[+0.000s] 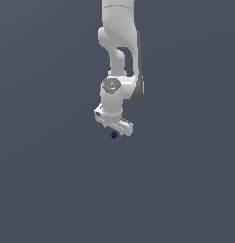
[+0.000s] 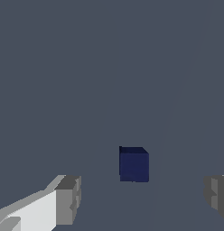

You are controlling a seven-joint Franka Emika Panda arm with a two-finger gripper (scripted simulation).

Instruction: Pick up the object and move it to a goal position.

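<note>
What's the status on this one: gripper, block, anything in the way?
Gripper open, fingers wide apart. Navy block between them, not touched, directly under the gripper in the exterior view. No obstruction visible.

You look at a plain, flat slate-grey backdrop (image 1: 43,190) filling both views, evenly lit, with no seam visible between floor and wall.
</note>
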